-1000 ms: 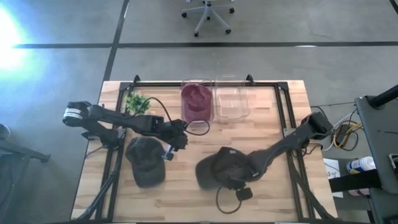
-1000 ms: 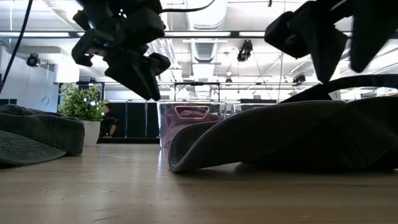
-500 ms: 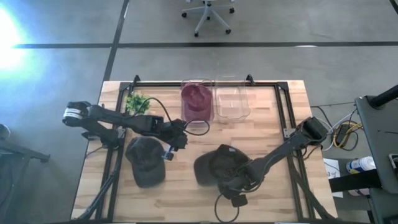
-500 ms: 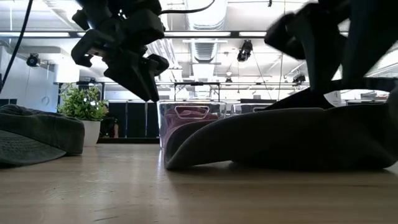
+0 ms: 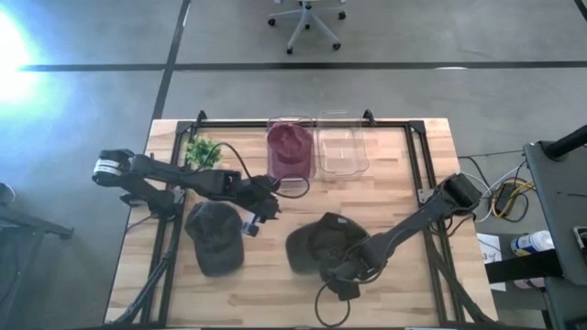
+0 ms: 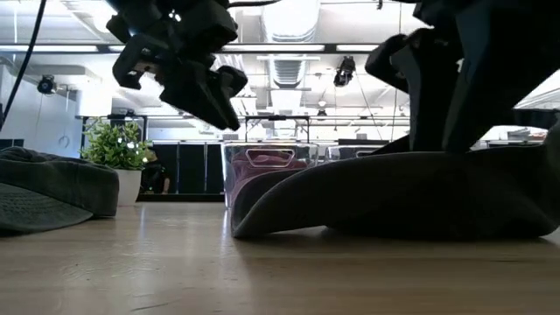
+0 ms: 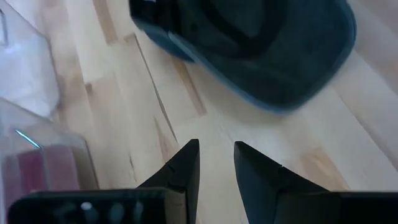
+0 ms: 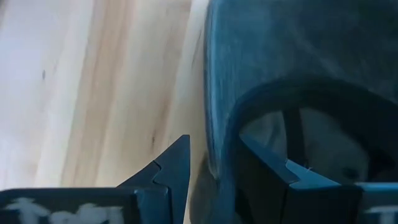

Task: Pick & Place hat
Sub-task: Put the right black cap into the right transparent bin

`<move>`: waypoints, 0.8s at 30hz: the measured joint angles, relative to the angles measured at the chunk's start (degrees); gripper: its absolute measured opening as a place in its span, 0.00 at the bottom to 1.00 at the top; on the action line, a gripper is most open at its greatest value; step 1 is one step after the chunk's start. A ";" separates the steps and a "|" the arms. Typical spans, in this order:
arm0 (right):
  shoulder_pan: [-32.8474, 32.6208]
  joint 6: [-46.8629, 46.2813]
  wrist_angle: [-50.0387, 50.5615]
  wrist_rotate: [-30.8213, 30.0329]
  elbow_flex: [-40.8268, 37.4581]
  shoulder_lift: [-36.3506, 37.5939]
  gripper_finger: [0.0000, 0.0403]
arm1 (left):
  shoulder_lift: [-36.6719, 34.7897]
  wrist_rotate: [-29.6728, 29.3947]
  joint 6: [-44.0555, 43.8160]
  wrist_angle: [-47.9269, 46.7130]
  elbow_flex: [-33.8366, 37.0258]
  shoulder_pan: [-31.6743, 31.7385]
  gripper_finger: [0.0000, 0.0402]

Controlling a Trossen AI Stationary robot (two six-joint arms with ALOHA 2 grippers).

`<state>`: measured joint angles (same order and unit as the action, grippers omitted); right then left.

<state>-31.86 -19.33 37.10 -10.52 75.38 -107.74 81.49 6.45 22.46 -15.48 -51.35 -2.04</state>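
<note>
Wooden planks made up the surface (image 5: pixel 394 192), which carried two clear bins at its 12 o'clock edge; a maroon hat (image 5: pixel 289 144) sat in the left bin (image 5: pixel 291 151), beside the empty right bin (image 5: pixel 342 149). A small plant (image 5: pixel 202 149) stood at 10 o'clock. The right gripper (image 5: pixel 332 272) was down at 6 o'clock, its jaws straddling the rim of a dark hat (image 5: pixel 321 244) there, one finger outside and one inside. The left gripper (image 5: pixel 267 207) hung above the surface's centre, jaws slightly parted and holding nothing. Another dark hat (image 5: pixel 214 237) lay at 8 o'clock.
</note>
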 joint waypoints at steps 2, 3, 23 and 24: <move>0.00 0.50 -1.67 -0.10 -0.61 -0.43 0.32 | 0.01 0.10 0.02 1.79 -0.01 0.00 0.23; 0.01 1.05 -1.88 -0.10 -0.99 -0.75 0.32 | 0.02 0.29 0.02 2.47 -0.01 0.00 0.23; 3.38 -6.46 1.56 3.52 1.32 0.36 0.04 | 2.95 1.45 -7.02 5.37 -0.02 0.02 0.23; 3.93 -8.16 1.95 3.79 1.32 1.59 0.04 | 2.74 1.42 -7.82 5.31 -0.03 0.00 0.23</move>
<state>-27.92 -27.49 39.05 -6.73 76.71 -106.15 84.23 7.87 14.64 -10.17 -51.37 -2.04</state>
